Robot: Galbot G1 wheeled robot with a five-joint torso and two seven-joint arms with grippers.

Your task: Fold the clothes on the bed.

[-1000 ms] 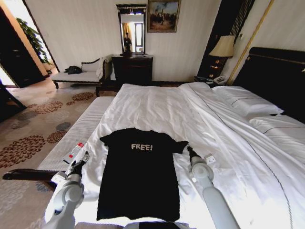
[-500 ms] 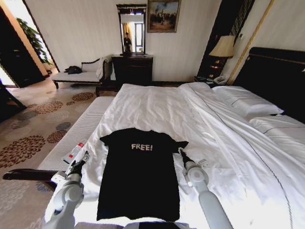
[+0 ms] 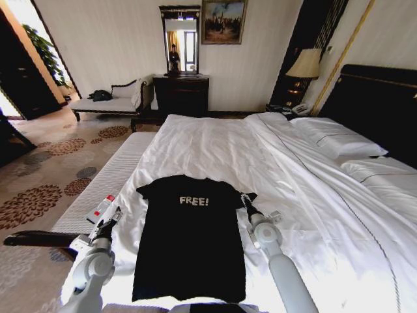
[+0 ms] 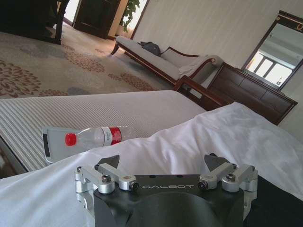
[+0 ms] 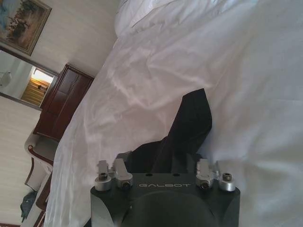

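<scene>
Right tool [image 3: 244, 199] is closing on the T-shirt's [image 3: 190, 241] right sleeve on the bed [image 3: 215, 147]; left tool [image 3: 115, 216] is hovering released at the left edge.

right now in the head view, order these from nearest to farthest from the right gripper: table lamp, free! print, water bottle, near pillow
From the right gripper at the black T-shirt's sleeve on the bed:
1. FREE! print, just to its left on the chest.
2. Water bottle and near pillow, too close to call; the bottle is off the bed's left edge, the pillow by the headboard.
3. Table lamp, far right corner.
</scene>
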